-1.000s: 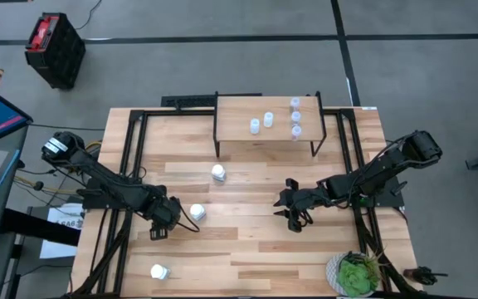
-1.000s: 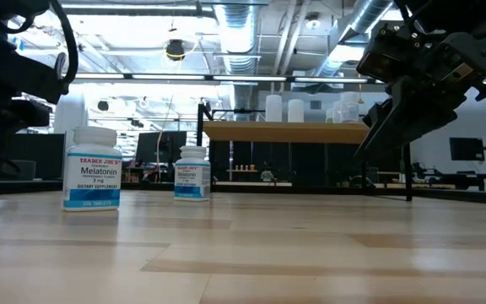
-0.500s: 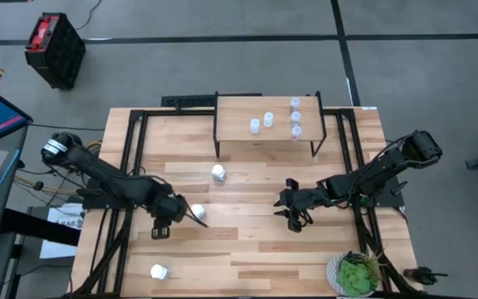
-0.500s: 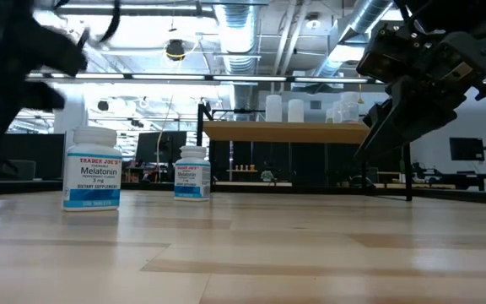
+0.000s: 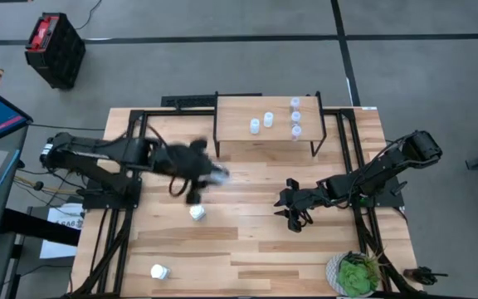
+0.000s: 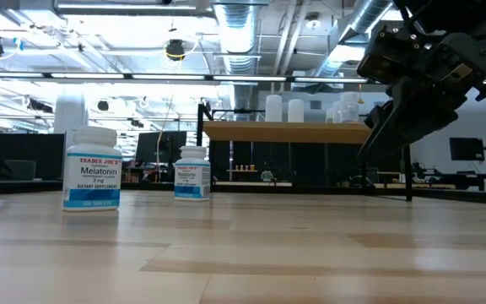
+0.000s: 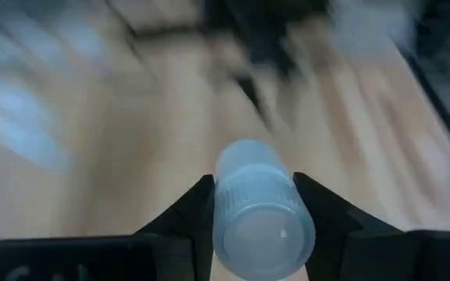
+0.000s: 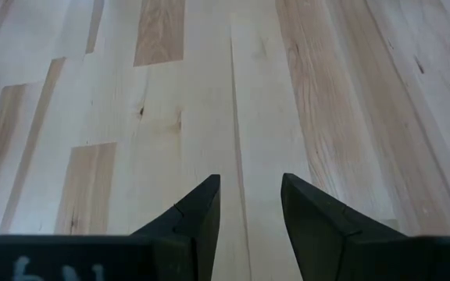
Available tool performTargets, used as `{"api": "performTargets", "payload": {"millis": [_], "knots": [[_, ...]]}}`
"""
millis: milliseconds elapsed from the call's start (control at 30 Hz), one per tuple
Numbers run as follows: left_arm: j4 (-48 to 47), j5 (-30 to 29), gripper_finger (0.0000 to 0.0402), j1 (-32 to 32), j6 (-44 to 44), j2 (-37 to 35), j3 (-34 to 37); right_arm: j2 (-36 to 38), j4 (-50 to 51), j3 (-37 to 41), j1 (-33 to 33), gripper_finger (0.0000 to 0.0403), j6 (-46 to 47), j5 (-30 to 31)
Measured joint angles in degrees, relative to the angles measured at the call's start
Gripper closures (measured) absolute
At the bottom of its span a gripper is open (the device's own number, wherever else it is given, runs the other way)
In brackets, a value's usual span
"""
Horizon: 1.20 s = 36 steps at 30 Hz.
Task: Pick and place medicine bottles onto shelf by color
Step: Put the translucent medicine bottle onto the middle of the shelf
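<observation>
The left arm is smeared by motion in the high view, so the left gripper (image 5: 214,174) and what it carries are only a pale streak there, and the low view does not show that gripper at all. The left wrist view settles it: two dark wedge-shaped fingers (image 7: 186,215) press on either side of a bottle (image 7: 262,204), a smooth cylinder with a ribbed cap, held lying along the fingers with its round end toward the camera; the background behind it is a blur of pale planks. The right gripper (image 5: 292,214) hangs over bare wood well off from the left one, its fingers parted with nothing between them, as the right wrist view shows (image 8: 248,215); in the low view its dark body is cut off at the frame edge. The counter (image 5: 247,241) is jointed light-wood strips with a visible grain. Just below the left gripper stands a white bottle (image 5: 197,213), and farther toward the near edge another white one (image 5: 158,271); the low view shows two white labelled bottles (image 6: 93,168) upright. Beyond the left gripper the shelf (image 5: 235,124), a light-wood slab on thin black legs, carries five small pale bottles (image 5: 255,125), too small to tell more. A green potted plant (image 5: 355,274) sits near the right arm, partly cut off.
</observation>
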<state>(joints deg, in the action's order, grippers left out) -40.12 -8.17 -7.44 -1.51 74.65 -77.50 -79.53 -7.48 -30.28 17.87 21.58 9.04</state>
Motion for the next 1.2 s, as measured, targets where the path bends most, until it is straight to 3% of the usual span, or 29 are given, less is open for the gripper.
{"api": "performTargets", "payload": {"millis": [167, 300, 433, 600, 967, 1200], "knots": [[17.8, -4.56, 0.0289, 8.26, -5.49, 0.37, -1.34, 0.0, 0.55, 0.0, -0.02, 0.0244, 0.0, 0.0], [27.59, -0.35, 0.0289, 15.59, -3.75, 2.36, -1.54, 0.0, 0.84, 0.0, 0.0, 0.0244, 0.0, 0.0], [30.92, 6.23, 0.0289, 21.57, -3.15, 6.9, -1.75, 0.0, 1.71, 0.0, -0.01, 0.0244, 0.08, 0.0], [28.48, 9.04, 0.0289, 25.6, -2.98, 14.95, -8.03, 0.0, 2.53, 0.0, -0.02, 0.0244, 0.9, 0.0], [8.6, 9.65, 0.0289, 29.49, -3.87, 32.33, -31.65, 0.0, 2.49, 0.0, 0.0, 0.0244, 1.07, 0.0], [3.08, 13.57, 0.0289, 28.6, -3.91, 36.93, -37.26, 0.0, 2.7, 0.0, 0.0, 0.0244, 1.05, -0.02]]}}
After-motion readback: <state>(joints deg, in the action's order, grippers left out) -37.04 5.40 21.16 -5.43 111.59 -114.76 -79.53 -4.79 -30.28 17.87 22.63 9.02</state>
